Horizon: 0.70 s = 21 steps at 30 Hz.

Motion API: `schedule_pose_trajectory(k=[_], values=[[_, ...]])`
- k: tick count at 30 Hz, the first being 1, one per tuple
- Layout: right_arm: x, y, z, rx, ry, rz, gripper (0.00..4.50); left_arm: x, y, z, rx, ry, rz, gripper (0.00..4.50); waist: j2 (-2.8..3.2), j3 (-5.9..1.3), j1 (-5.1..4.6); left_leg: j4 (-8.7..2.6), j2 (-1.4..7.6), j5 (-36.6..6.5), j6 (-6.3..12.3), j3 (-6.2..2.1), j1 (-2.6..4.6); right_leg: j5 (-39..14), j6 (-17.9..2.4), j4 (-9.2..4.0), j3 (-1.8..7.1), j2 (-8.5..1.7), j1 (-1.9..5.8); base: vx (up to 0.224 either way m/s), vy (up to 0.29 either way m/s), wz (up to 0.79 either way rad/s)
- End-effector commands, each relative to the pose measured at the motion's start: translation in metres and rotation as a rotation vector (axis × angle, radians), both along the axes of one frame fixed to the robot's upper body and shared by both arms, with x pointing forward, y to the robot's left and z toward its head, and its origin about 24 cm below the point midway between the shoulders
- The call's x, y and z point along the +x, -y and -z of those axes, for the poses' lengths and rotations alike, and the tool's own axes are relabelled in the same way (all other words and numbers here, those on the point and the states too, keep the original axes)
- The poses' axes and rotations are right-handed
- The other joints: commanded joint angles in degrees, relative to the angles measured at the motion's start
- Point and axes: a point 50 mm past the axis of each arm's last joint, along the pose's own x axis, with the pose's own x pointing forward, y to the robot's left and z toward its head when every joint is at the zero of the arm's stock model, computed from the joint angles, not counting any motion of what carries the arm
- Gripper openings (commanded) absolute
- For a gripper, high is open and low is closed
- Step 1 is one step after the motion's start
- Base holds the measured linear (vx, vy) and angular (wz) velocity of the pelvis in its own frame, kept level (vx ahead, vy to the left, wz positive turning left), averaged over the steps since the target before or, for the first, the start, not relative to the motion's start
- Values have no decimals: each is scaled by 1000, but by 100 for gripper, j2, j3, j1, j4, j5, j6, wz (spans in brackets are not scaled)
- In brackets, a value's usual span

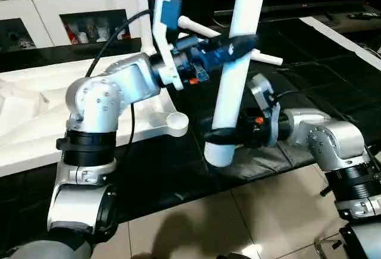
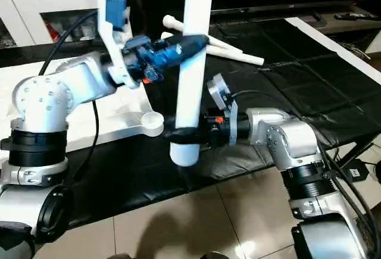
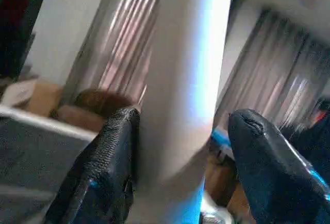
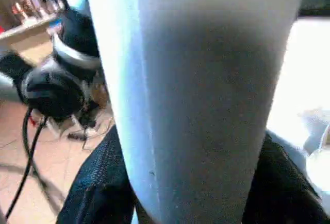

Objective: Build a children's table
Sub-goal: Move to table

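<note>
One white table leg (image 1: 238, 62) stands nearly upright over the front edge of the black work surface. My right gripper (image 1: 223, 135) is shut on it near its lower end, and both fingers (image 4: 103, 183) press against the leg (image 4: 201, 105). Higher up, my left gripper (image 1: 241, 44) stands open around the same leg: one finger (image 3: 108, 167) touches the leg, the other is apart from it. The white table top (image 1: 36, 128) lies at the left with a round corner socket (image 1: 177, 123) towards the leg. Two more legs (image 2: 238, 52) lie behind.
A black mat (image 1: 309, 80) covers the work surface, whose front edge runs just below the held leg. Tiled floor (image 1: 238, 223) lies in front. A white cabinet with glass doors (image 1: 77, 15) stands at the back left.
</note>
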Motion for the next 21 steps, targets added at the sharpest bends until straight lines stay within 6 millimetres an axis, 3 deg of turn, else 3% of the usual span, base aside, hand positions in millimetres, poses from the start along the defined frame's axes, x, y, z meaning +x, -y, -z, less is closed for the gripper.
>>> schedule_pose_trajectory(k=[1, 5, 11, 13, 21], values=[[3, 9, 0, 42, -34, 87, 200, -6, -3, -20, -73, 55, 40, 329, -25, -446, 20, -399, 145, -127, 413, 37, -26, -1011, -1476, -346, 195, -250, 439, 0, 0, 0], [1, 7, -3, 80, -24, 104, 197, -6, -4, -18, -75, 36, 29, 355, 23, -440, 37, -411, 159, -139, 394, 35, -5, -1016, -1447, -348, 193, -242, 421, 0, 0, 0], [-3, 4, -2, 103, -34, 122, 197, -7, 0, -2, 46, 26, -31, 394, -39, -439, 35, -425, 164, -128, 357, 34, -18, -1086, -1360, -363, 200, -251, 442, 0, 0, 0], [-6, 0, 0, 102, -48, 105, 196, -5, 7, 1, 87, 21, -51, 401, -17, -432, 35, -427, 167, -118, 364, 33, -17, -1119, -1323, -360, 203, -251, 428, 0, 0, 0], [-2, -4, 7, 38, -39, 120, 196, -9, 25, -1, 84, 24, -3, 401, -23, -431, 29, -421, 152, -129, 293, 38, -38, -1168, -1280, -376, 206, -253, 435, 0, 0, 0]])
